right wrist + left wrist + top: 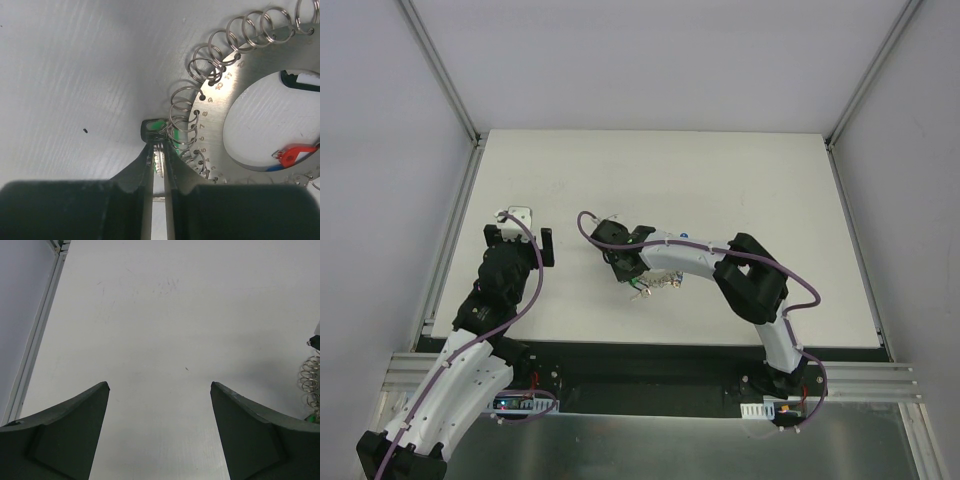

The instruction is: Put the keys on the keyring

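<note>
The keyring [235,95] is a wide silvery ring with numbered holes and small wire loops along its rim, lying flat on the table. My right gripper [158,142] is shut on the silver blade of the green-tagged key [159,125]. The key's tag end touches the wire loops near hole 7. A sliver of blue [274,169] shows beside the red tag at the ring's inner edge. In the top view the right gripper [625,262] is over the keyring [655,285]. My left gripper [159,385] is open and empty, well to the left of the ring [311,380].
A red-tagged key [295,152] and a black-tagged one [300,80] lie inside the ring's opening. A metal rail [35,335] runs along the table's left edge. White walls enclose the table [720,180] on three sides.
</note>
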`<state>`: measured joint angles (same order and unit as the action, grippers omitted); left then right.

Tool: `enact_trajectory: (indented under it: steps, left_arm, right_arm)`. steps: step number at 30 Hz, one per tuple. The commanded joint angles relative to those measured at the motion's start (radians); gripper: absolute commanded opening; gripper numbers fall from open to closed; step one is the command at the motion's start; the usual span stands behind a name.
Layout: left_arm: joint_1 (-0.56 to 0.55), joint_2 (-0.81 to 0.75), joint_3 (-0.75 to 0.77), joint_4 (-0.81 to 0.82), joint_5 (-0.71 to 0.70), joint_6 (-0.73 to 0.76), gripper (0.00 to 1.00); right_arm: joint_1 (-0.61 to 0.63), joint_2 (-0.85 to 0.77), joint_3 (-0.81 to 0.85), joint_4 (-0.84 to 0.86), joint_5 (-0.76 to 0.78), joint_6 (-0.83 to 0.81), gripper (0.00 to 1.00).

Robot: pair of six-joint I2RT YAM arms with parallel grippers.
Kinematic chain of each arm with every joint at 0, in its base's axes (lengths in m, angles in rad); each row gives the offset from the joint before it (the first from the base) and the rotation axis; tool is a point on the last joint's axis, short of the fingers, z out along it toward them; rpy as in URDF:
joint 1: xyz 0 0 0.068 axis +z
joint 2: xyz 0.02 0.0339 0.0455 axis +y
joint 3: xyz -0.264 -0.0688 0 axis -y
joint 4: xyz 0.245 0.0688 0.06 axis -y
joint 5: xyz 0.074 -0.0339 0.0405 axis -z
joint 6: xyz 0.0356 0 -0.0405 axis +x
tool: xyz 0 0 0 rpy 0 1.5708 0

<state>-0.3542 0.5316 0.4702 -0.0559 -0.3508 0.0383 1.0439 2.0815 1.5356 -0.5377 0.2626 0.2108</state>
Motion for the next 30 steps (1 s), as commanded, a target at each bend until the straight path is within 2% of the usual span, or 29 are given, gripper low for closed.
enact_trajectory:
  steps: [1,4,9,11,14,15,30]
  left_arm:
    - [-0.008,-0.008,-0.007,0.039,0.010,0.011,0.83]
    - [-0.008,-0.007,-0.007,0.041,0.012,0.012,0.82]
    - [-0.008,-0.005,-0.007,0.041,0.016,0.011,0.82]
    - [-0.008,-0.004,-0.007,0.041,0.016,0.012,0.82]
    - [-0.008,-0.002,-0.007,0.041,0.018,0.011,0.82]
    - [-0.008,-0.002,-0.007,0.041,0.018,0.015,0.82]
    - [-0.009,-0.005,-0.007,0.041,0.018,0.012,0.82]
  right_arm:
    - [-0.001,-0.014,-0.019,-0.045,-0.031,-0.019,0.09]
    - [-0.001,-0.043,-0.037,-0.064,-0.055,-0.034,0.02]
    - [-0.013,-0.077,-0.045,-0.088,-0.088,-0.057,0.01]
    - [-0.024,-0.096,-0.046,-0.088,-0.098,-0.057,0.02]
    - [-0.035,-0.129,-0.043,-0.061,-0.102,-0.053,0.16]
    - [-0.038,-0.138,-0.045,-0.033,-0.097,-0.048,0.25]
    - [-0.044,-0.113,-0.066,0.093,-0.056,0.108,0.20]
